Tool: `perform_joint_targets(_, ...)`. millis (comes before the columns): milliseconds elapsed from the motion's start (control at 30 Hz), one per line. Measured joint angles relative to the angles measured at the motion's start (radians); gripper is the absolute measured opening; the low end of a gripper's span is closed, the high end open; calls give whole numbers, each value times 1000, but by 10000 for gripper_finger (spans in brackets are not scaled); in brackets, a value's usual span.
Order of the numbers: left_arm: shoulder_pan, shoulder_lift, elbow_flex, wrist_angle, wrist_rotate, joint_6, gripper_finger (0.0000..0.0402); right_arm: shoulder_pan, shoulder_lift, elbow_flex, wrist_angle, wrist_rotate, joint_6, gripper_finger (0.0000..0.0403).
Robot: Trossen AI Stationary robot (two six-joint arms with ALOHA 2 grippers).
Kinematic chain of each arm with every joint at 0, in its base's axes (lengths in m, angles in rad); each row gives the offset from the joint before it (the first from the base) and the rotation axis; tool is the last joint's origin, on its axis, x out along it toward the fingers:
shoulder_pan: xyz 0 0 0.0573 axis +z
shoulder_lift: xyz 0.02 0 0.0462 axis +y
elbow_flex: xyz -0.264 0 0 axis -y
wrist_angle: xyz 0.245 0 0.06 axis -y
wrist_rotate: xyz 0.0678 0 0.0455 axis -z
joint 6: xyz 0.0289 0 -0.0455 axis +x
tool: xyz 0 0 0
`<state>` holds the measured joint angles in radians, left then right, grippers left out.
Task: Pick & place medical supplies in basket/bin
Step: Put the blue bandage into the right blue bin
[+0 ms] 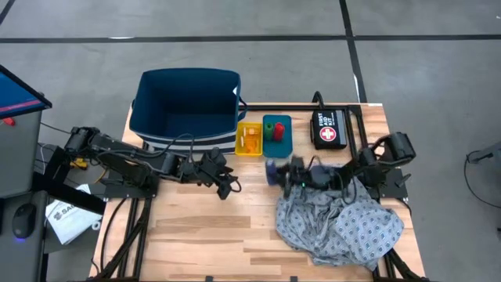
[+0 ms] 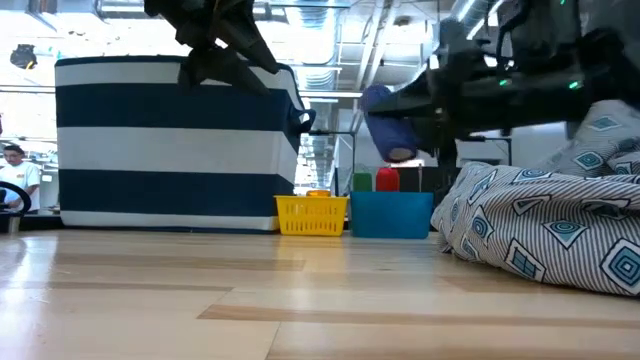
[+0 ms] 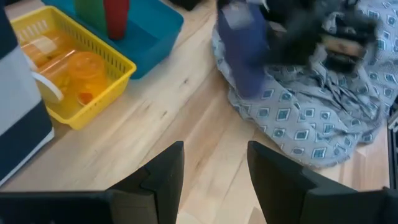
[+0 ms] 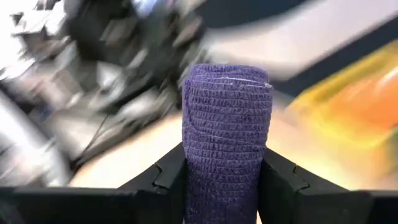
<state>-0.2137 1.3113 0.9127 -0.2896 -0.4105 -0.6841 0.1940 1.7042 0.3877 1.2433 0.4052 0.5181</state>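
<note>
— While the gown cloth (image 1: pixel 338 221) lies heaped at the table's (image 1: pixel 203 227) near right corner, where is the blue roll (image 1: pixel 273 171)?
— Clamped upright in the right tool (image 1: pixel 280 174), lifted off the table just beyond the cloth, short of the trays.
— And the left tool (image 1: pixel 227 186)?
— Fingers apart, holding nothing, above bare wood left of the middle.
— Farther back?
— The yellow tray (image 1: pixel 250 139) holds the orange pill bottles (image 1: pixel 249 140); the teal-blue tray (image 1: pixel 277 135) touching it holds the green roll (image 1: pixel 268 128) and red roll (image 1: pixel 279 130). The striped navy basket (image 1: pixel 185 106) stands at the far left edge.
</note>
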Motion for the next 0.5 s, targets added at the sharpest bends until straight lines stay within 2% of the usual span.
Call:
perform_joint_targets(133, -13, 0, 0, -2, -2, 6, 168, 83, -47, 55, -256, -127, 137, 139)
perform_joint_targets(267, -21, 0, 0, -2, -2, 28, 168, 99, -55, 123, -474, -242, 242, 139)
perform_joint_targets(400, -24, 0, 0, -2, -3, 56, 168, 80, -43, 201, -621, -332, 288, 141)
perform_joint_targets(500, -29, 0, 0, -1, -3, 63, 168, 49, -2, 261, -659, -433, 328, 145)
